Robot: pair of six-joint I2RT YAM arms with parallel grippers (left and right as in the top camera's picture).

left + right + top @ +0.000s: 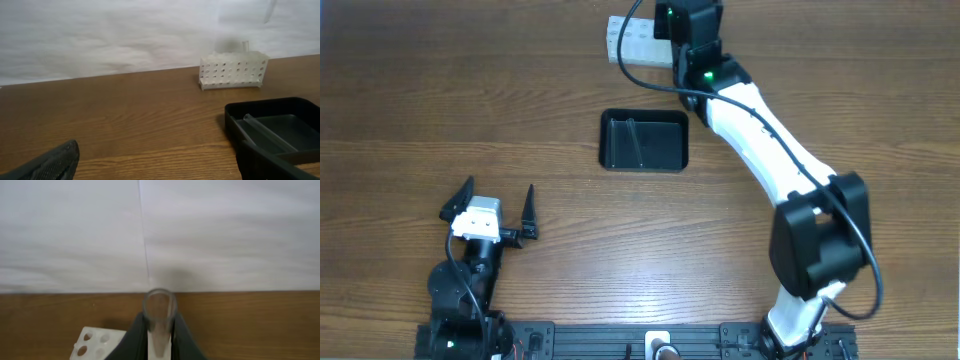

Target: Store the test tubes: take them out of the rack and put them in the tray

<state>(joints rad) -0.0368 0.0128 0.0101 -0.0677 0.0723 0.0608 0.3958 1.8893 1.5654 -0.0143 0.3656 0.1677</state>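
Observation:
The white test tube rack (628,40) stands at the far side of the table, and the black tray (643,158) lies nearer, in the middle. One clear tube (632,140) lies inside the tray. My right gripper (159,332) is raised just above the rack (94,345) and is shut on a clear test tube (159,305), held upright with its open mouth up. In the left wrist view the rack (232,70) has another tube (245,46) sticking up from it. My left gripper (495,203) rests open near the table's front left, holding nothing.
A pale wall rises behind the table's far edge. Bare wood lies between the left gripper and the tray (235,117), and to the left of the rack. The right arm (770,150) stretches along the tray's right side.

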